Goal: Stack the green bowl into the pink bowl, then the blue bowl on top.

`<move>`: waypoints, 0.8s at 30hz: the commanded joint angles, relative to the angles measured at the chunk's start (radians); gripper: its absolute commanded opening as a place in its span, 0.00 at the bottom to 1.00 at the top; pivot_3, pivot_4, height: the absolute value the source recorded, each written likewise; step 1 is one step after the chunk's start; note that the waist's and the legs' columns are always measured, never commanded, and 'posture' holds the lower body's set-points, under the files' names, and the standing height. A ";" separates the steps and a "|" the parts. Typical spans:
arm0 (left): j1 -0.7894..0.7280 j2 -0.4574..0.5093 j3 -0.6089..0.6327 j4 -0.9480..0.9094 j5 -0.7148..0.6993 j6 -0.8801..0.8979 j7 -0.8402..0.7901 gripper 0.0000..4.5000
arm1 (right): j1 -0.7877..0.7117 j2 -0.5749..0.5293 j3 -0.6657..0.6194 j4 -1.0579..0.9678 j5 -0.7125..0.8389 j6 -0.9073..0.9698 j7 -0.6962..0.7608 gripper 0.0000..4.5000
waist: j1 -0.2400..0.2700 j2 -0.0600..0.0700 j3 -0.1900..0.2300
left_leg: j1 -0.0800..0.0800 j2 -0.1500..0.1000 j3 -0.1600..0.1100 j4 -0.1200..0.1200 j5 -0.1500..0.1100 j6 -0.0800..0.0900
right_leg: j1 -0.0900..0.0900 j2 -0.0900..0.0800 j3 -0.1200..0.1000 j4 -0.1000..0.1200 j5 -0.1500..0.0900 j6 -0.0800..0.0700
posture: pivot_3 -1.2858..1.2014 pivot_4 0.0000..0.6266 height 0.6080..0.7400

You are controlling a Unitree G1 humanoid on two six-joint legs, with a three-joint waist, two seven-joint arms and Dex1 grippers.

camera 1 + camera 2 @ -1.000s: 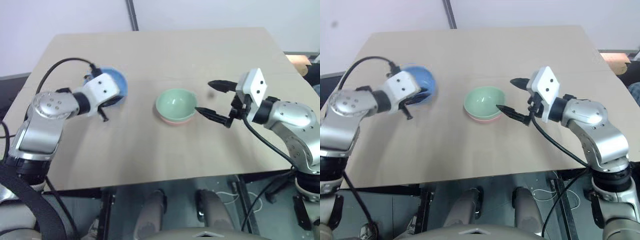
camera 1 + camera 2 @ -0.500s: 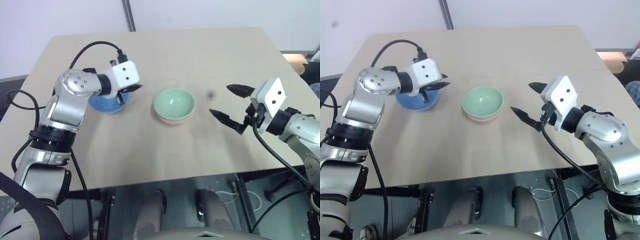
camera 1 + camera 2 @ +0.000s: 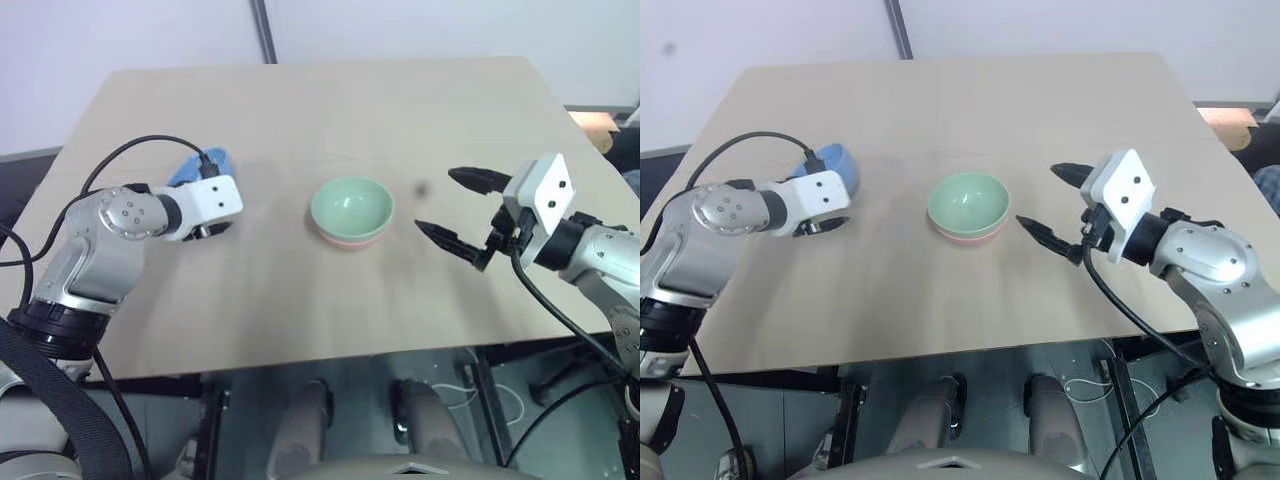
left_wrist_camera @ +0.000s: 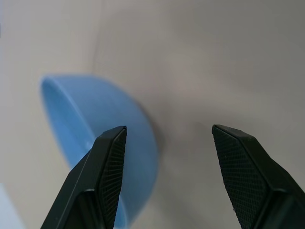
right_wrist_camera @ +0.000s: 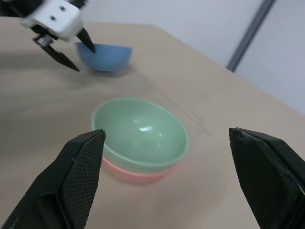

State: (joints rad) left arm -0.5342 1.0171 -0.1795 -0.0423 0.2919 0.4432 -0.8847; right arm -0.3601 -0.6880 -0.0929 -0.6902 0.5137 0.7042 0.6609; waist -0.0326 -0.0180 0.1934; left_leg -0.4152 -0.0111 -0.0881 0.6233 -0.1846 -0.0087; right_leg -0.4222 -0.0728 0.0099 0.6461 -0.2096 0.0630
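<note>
Left wrist view puts your left gripper (image 4: 167,157), jaws apart and empty, over the blue bowl (image 4: 119,152); green bowl (image 3: 350,208) sits in pink bowl (image 3: 345,241). Closing off-rim could tip it; right gripper (image 3: 455,208) is open

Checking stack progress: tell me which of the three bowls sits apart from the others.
The blue bowl, alone beside the left gripper. The green bowl is nested in the pink bowl at mid-table.
</note>
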 commanded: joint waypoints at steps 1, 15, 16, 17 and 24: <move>-0.022 -0.029 -0.016 0.000 0.063 0.009 0.056 0.67 | -0.022 -0.009 -0.002 -0.009 0.012 -0.022 0.012 1.00 | 0.001 0.000 0.000 | 0.000 0.000 0.000 0.000 0.000 0.000 | 0.000 0.000 0.000 0.000 0.000 0.000 | 0.52 0.24 1.00; -0.006 -0.047 0.038 -0.150 -0.043 0.048 -0.036 0.67 | -0.017 -0.041 -0.010 -0.010 0.025 -0.024 0.012 1.00 | -0.003 -0.001 0.000 | 0.000 0.000 0.000 0.000 0.000 0.000 | 0.000 0.000 0.001 0.000 0.001 0.001 | 0.52 0.24 1.00; -0.005 -0.038 0.038 -0.149 -0.029 0.060 -0.031 0.67 | -0.018 -0.041 -0.007 -0.005 0.023 -0.029 0.014 1.00 | -0.004 -0.001 0.000 | 0.000 0.000 0.000 0.000 0.000 0.000 | 0.000 0.000 0.001 0.000 0.001 0.001 | 0.52 0.24 1.00; -0.005 -0.031 0.038 -0.148 -0.019 0.069 -0.027 0.67 | -0.018 -0.041 -0.006 -0.003 0.022 -0.033 0.016 1.00 | -0.005 -0.001 0.000 | 0.000 0.000 0.000 0.000 0.000 0.000 | 0.000 0.000 0.001 0.000 0.001 0.001 | 0.52 0.24 1.00; 0.055 0.032 0.044 -0.138 0.053 0.112 0.019 0.67 | -0.018 -0.035 0.006 0.028 0.014 -0.068 0.036 1.00 | -0.006 -0.001 0.000 | 0.000 0.000 0.001 0.000 0.000 0.000 | 0.000 0.000 0.001 0.000 0.001 0.001 | 0.52 0.24 1.00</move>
State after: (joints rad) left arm -0.4816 1.0315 -0.1637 -0.1606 0.3123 0.5518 -0.8928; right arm -0.3696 -0.7213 -0.0783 -0.6487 0.5272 0.6684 0.6907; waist -0.0389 -0.0187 0.1939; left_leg -0.4149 -0.0109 -0.0875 0.6234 -0.1847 -0.0086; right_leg -0.4224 -0.0724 0.0110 0.6463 -0.2090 0.0640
